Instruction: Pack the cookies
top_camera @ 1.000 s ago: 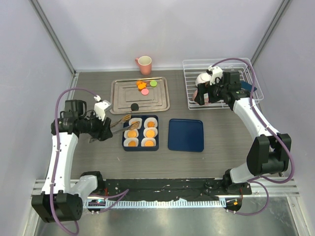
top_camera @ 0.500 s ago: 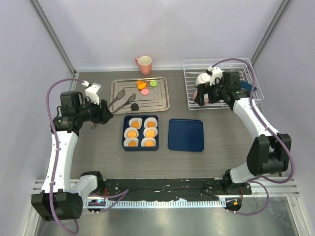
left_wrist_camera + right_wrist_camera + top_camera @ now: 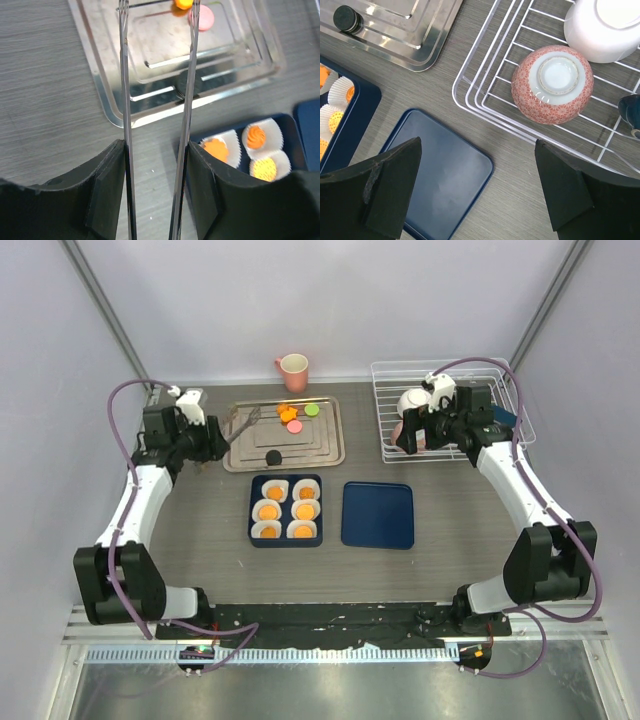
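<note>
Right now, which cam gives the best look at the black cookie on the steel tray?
Right wrist: the black cookie sits whole and unblocked on the steel tray, side ridges visible. Top external shows it whole but tiny. Left wrist has it half hidden behind the tongs.

white cups (image 3: 275, 490) in dark blue box (image 3: 286, 543) right of left claw (image 3: 154, 147): 6, one orange cookie (image 3: 302, 510) each | steel tray (image 3: 320, 445) ahead of it: black cookie (image 3: 272, 457) 1, pink cookie (image 3: 294, 426) 1, green cookie (image 3: 312, 409) 1, loose orange cookies (image 3: 283, 410) at least 2 | tongs (image 3: 125, 100) 1 | blue lid (image 3: 378, 514) 1 | pink mug (image 3: 293, 367) 1 | wire rack (image 3: 440, 362) ahead of right claw (image 3: 477, 145) 1, red-patterned bowl (image 3: 552, 85) 1
</note>
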Action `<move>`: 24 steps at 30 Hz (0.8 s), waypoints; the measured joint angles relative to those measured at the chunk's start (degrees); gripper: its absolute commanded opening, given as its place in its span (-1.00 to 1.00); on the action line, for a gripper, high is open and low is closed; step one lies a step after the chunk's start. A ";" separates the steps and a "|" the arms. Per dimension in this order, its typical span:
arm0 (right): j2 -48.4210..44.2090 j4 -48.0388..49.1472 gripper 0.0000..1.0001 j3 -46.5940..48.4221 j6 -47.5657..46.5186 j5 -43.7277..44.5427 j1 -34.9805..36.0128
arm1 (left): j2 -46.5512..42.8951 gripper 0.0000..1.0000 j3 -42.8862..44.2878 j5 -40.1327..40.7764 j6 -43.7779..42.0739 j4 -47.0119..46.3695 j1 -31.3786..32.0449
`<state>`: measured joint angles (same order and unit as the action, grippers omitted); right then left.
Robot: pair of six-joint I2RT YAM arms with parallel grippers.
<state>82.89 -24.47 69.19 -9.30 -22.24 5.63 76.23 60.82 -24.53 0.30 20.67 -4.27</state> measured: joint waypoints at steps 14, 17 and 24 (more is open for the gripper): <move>-0.68 0.00 0.99 0.02 0.00 0.00 0.02 | 5.16 0.00 -6.19 17.70 3.82 -18.36 0.00; -0.68 0.00 0.99 0.02 0.00 0.00 0.04 | 6.21 -0.01 -8.28 21.68 3.80 -21.07 0.00; -0.68 -0.02 1.00 0.02 -0.02 0.00 0.04 | 8.68 -0.04 -10.21 27.67 3.76 -25.16 0.00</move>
<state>82.21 -24.49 69.21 -9.32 -22.24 5.67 84.90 50.61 3.14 4.05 -4.49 -4.27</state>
